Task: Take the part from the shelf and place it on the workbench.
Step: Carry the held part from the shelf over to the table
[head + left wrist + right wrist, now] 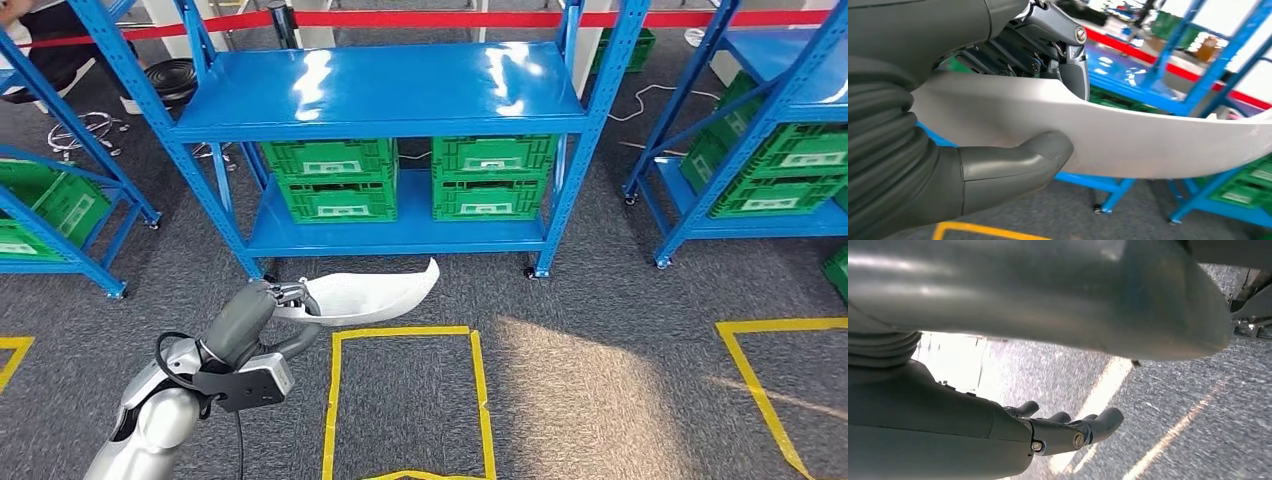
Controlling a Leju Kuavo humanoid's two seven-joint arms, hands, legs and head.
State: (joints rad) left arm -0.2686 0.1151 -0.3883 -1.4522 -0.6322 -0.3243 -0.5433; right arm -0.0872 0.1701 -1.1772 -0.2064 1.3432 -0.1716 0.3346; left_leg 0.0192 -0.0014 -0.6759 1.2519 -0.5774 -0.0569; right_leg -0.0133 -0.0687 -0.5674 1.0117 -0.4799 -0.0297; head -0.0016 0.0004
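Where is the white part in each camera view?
Head view: white part low and left of centre, held by the left robot hand, before the blue shelf.
Left wrist view: part spans the picture.
Right wrist view: not in it.
Shared landmark: blue shelf.

White part (375, 292), blue shelf (385, 90), green crates (335, 180), yellow floor tape (478, 372).

Warehouse-style workshop floor.
Blue steel shelving racks (385, 95) hold green plastic crates (330, 178); yellow tape rectangles (405, 400) mark grey carpet (600, 380), in front of red barrier tape (430, 18).
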